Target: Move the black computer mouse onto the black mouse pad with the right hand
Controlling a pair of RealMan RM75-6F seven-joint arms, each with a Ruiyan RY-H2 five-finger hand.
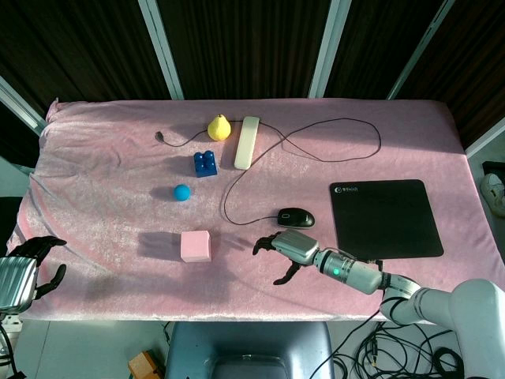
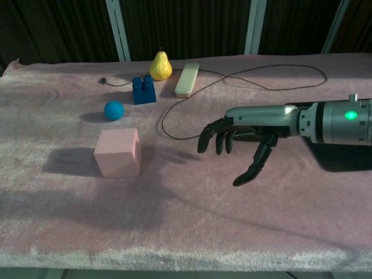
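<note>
The mouse [image 1: 296, 217] sits on the pink-covered worktop [image 1: 102, 166], just left of the mouse pad [image 1: 385, 217], its cable [image 1: 331, 130] looping away toward the far edge. The right hand [image 1: 286, 249] hovers just in front of the mouse, released, fingers spread and pointing left, holding nothing. To grasp well, it should probably swing over the mouse from above, straddle its sides with thumb and fingers, close gently, then carry it a short way right without snagging the cable. The left hand [image 1: 28, 268] rests off the near left corner, loosely curled and empty.
</note>
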